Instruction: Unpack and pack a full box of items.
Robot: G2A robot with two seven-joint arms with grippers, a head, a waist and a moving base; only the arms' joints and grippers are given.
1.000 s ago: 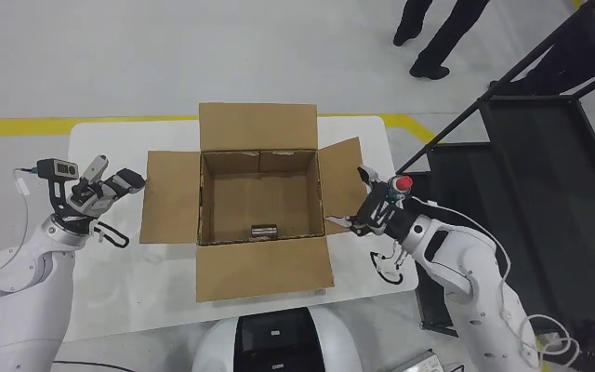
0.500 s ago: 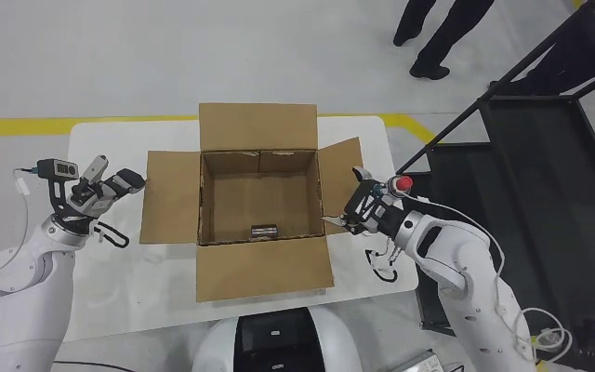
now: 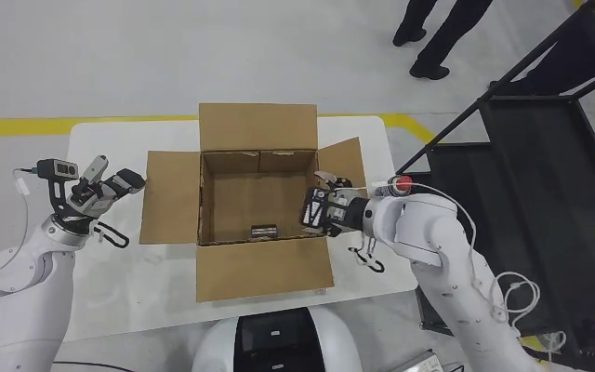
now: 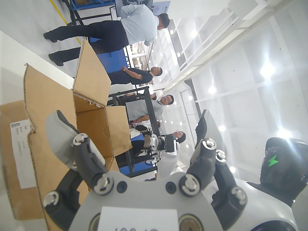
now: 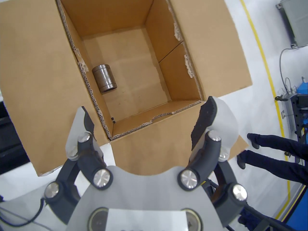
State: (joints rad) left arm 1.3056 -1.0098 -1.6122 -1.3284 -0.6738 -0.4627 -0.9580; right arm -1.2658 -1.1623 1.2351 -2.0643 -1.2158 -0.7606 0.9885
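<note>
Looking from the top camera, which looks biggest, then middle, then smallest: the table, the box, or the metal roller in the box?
1. table
2. box, flaps spread open
3. metal roller, much the smallest; it lies down inside the box, a bit farther from the camera.

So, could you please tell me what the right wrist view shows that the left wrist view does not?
From the right wrist: the inside of the cardboard box, seen from above, with a metal cylinder lying on its side on the floor close to one wall, and the right gripper open above the box's edge. From the left wrist instead: the box's outer side with a white label, and the left gripper open, off to the box's side. Both: the same box, flaps open.
</note>
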